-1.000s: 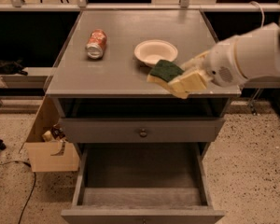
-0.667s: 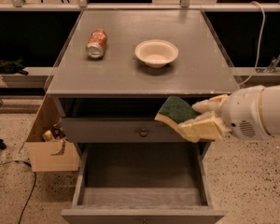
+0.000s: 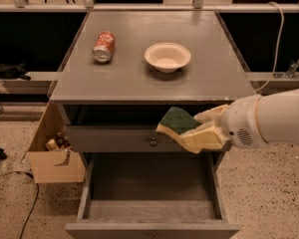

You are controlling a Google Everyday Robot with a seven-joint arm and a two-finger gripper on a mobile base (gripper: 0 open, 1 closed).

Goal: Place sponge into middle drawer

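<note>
Sponge (image 3: 177,119) clamped between gripper (image 3: 190,130) fingers, above middle drawer (image 3: 149,183), toward its rear right. Advice: keep clear of knobbed drawer front (image 3: 114,139) above that drawer, descend near its floor, release inside walls.

The white arm (image 3: 276,123) enters from three o'clock, roughly level. Its gripper (image 3: 192,130) points toward nine o'clock, pale fingers seemingly clamped around the sponge (image 3: 177,119).

The sponge (image 3: 177,119) is dark green on top and pale yellow below. The cream end effector (image 3: 197,128) grips it, just above the grey middle drawer (image 3: 149,183). The surface (image 3: 139,81) is grey. The can (image 3: 104,46) is red, the bowl (image 3: 167,57) white.
</note>
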